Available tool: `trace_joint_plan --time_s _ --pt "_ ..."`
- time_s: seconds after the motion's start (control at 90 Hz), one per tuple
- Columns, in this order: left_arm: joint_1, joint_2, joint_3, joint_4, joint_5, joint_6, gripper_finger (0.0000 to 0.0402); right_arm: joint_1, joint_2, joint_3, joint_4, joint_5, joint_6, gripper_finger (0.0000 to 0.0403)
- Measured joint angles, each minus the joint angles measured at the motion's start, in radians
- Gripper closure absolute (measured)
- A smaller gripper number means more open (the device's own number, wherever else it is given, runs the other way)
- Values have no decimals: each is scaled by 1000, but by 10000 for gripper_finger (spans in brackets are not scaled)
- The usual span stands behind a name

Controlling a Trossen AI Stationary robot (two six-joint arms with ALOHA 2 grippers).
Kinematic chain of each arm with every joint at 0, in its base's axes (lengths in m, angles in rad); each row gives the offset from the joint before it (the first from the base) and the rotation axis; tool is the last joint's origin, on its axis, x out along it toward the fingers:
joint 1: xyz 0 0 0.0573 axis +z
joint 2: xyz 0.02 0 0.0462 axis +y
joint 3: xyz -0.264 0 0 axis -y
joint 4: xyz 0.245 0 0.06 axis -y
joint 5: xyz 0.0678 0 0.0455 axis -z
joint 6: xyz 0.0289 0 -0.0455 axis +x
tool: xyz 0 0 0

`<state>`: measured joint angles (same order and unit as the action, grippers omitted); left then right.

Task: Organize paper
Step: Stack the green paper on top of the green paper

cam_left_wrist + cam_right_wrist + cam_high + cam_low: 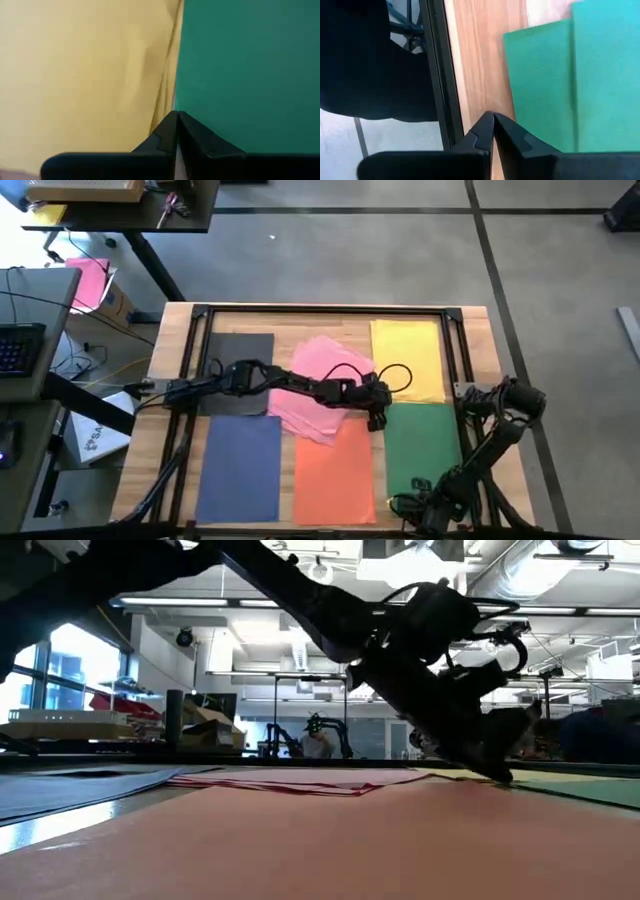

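Observation:
Coloured paper sheets lie flat on the wooden table: dark grey (238, 370), a fanned pink stack (318, 385), yellow (408, 358), green (422, 448), orange (335, 478) and blue (240, 470). My left gripper (378, 420) reaches across from the left. It is shut, with its tips (176, 115) down where yellow (75, 75) meets green (250, 65). My right gripper (492, 116) is shut and touches nothing. It hangs by the table's near right edge, beside the corner of two overlapping green sheets (540, 85). My left gripper comes slanting down from the table's left, and its shut fingertips (500, 778) sit at paper level on the seam between the yellow sheet's near edge (167, 95) and the green sheet's far edge (187, 100). Whether any sheet is caught between the fingers cannot be told.
A black frame rail (320, 310) runs around the table; its near rail (437, 75) passes close by my right gripper. Cable loops (395, 375) hang off the left arm over the yellow sheet. Off the table at left stand a desk with a keyboard (20, 345) and a box with a magenta sheet (90, 280).

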<state>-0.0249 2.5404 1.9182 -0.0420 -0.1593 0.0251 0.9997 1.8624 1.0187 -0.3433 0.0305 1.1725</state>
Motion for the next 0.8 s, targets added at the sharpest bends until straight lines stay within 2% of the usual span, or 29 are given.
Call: trace_joint_plan --time_s 0.544,0.8 --pt "-34 0 0 -13 23 31 401 -2 3 34 -61 31 24 403" --pt "-41 -19 12 -27 24 42 401 -1 3 34 -35 3 71 403"
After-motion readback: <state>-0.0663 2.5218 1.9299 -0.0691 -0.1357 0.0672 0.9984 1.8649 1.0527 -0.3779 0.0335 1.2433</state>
